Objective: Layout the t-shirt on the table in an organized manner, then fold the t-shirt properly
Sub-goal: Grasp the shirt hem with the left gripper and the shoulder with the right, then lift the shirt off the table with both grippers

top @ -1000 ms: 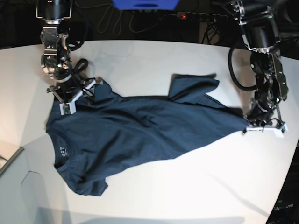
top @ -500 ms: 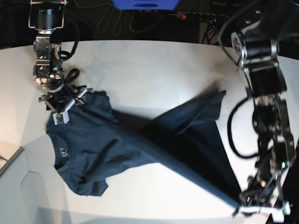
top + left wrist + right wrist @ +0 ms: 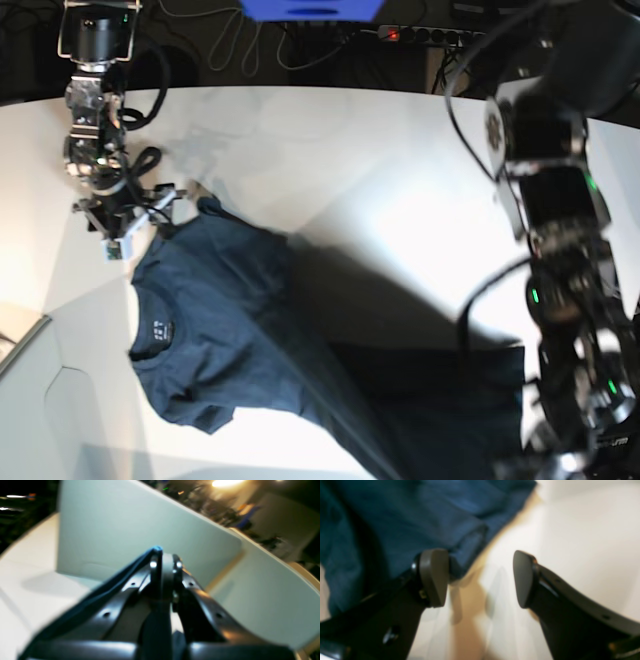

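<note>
Pale upright panels fill much of the left wrist view, motion-blurred, with a dim cluttered room behind them. Left hand [image 3: 163, 557] is clenched, pads pressed together, and a thin edge of the t-shirt [image 3: 110, 590] runs taut from the tips down to the lower left; grip looks like a narrow pinch of hem only. Risk: under tension the cloth could slide out of so small a bite. Right wrist view: pale worktop under a released right hand [image 3: 480, 577], jaws wide apart with nothing between them. Navy cloth lies upper left, a rolled edge touching the outer face of the left-side pad [image 3: 433, 577] but not inside the gap. Risk: with this hand not holding, the collar end is unanchored, so any pull from the other arm drags the whole garment rather than spreading it. Base view: shirt sits low and left of centre, collar toward the right hand, body stretched diagonally toward the lower right, where the left hand is hard to make out near the frame edge. Risk: cloth going over the worktop's near edge, and bunched folds through the middle.
</note>
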You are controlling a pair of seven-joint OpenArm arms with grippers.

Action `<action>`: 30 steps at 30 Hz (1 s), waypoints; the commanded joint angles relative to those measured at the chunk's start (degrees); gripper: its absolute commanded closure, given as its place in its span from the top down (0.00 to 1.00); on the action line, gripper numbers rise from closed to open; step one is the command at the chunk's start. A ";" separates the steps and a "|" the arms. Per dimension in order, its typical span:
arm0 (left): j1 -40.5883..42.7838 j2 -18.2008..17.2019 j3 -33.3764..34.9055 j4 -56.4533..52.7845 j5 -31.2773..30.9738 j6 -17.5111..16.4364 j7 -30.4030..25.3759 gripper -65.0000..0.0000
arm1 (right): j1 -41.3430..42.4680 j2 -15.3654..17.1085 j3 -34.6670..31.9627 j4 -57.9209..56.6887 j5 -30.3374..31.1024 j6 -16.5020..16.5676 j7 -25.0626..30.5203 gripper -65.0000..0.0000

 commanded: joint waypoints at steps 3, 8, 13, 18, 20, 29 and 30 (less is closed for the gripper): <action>7.55 -0.75 -0.30 2.74 -3.10 0.07 -0.36 0.00 | 0.80 0.92 0.49 0.98 0.34 -0.79 1.18 0.60; 24.51 -3.91 -3.11 7.57 -6.35 0.07 -0.97 0.00 | 0.80 1.27 0.76 0.98 0.34 -0.79 1.18 0.60; 38.40 -3.56 -14.36 6.16 -10.84 0.07 -0.97 0.00 | -0.70 1.36 0.76 2.91 0.34 -0.70 1.18 0.60; 43.86 -3.56 -20.60 0.80 -15.94 0.07 -0.97 0.00 | -3.69 1.00 0.76 8.80 0.34 -0.61 0.57 0.60; 44.03 -3.56 -21.66 -1.48 -16.82 0.07 -0.97 0.00 | -4.65 0.65 0.84 9.42 0.34 -0.61 0.57 0.60; 44.12 -3.65 -24.03 -7.20 -16.64 0.16 -1.06 0.00 | -8.96 -3.04 0.49 13.11 0.51 -0.53 0.57 0.61; 43.94 -3.65 -24.47 -7.64 -16.64 0.16 -1.06 0.00 | -9.40 -3.57 0.49 14.34 0.51 -0.53 0.57 0.61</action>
